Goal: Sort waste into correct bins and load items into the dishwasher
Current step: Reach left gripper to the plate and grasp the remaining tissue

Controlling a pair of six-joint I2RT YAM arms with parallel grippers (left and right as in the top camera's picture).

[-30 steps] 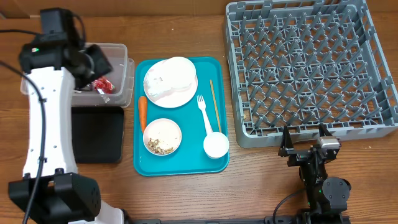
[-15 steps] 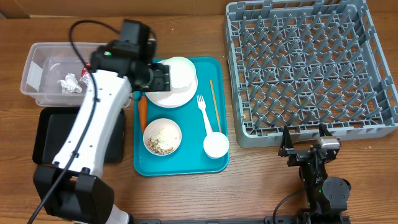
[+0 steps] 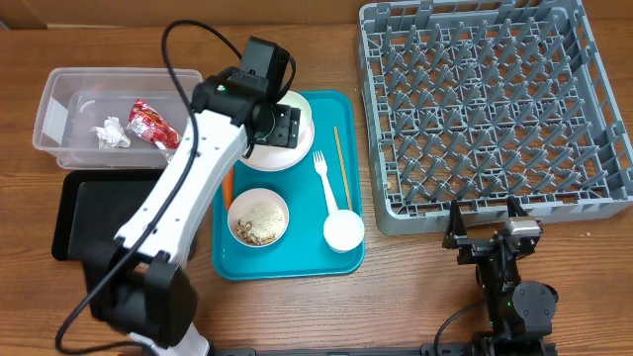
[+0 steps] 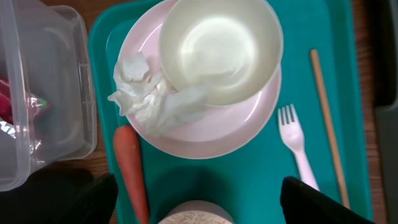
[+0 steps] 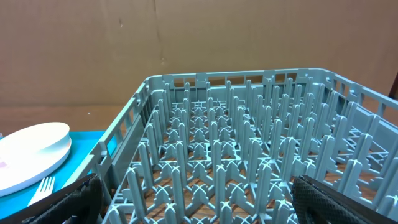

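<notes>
My left gripper hovers open and empty over the white plate on the teal tray. The plate carries a white bowl and a crumpled napkin. An orange carrot lies left of the plate. To the plate's right lie the fork and chopsticks. A bowl with rice scraps and a cup sit at the tray's front. The clear tub holds a red wrapper and another napkin. My right gripper rests open before the grey dish rack.
The black tray lies in front of the clear tub, partly under my left arm. The teal tray sits between the bins and the rack. In the right wrist view the rack's pegs fill the picture, with the plate edge at left.
My left arm swung right from the clear tub to above the plate, and its jaws widened. The red wrapper now lies loose in the tub. The right arm has not moved.
</notes>
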